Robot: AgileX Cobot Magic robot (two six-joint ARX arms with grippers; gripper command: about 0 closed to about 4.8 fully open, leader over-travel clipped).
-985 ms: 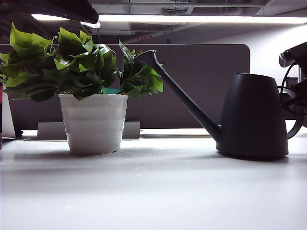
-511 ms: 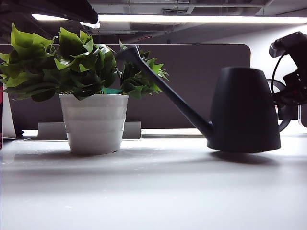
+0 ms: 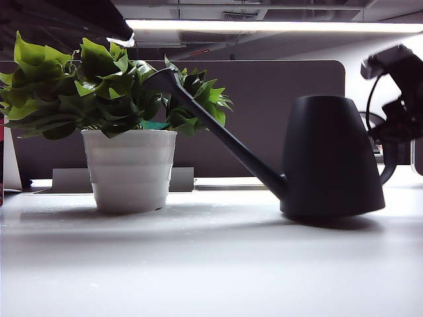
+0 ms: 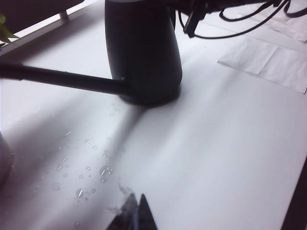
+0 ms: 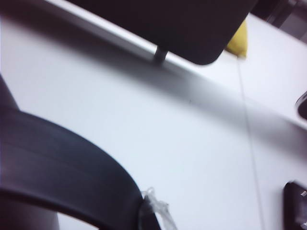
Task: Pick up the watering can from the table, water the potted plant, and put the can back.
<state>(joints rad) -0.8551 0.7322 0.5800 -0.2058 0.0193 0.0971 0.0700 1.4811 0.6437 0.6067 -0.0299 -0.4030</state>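
The dark grey watering can (image 3: 330, 158) hangs just above the white table (image 3: 198, 264), tipped toward the left. Its long spout (image 3: 218, 135) reaches up into the leaves of the potted plant (image 3: 129, 168), which stands in a white ribbed pot on the left. My right gripper (image 3: 395, 129) is at the can's loop handle on the far right. In the right wrist view the gripper (image 5: 149, 216) is shut on that handle (image 5: 62, 163). My left gripper (image 4: 136, 214) is shut and empty, high over the table, short of the can (image 4: 141, 52) and its spout (image 4: 57, 79).
A dark upright partition panel (image 3: 277, 99) runs behind the plant and can. Water drops (image 4: 86, 167) dot the table under the spout. Paper sheets (image 4: 268, 60) lie beyond the can, with black cables (image 4: 230, 14) above them. A yellow object (image 5: 240, 38) sits by the panel.
The can has left the table, shifted left and tipped, and its spout tip has gone deeper into the leaves. The right gripper moved up and left with it. The left gripper stayed put.
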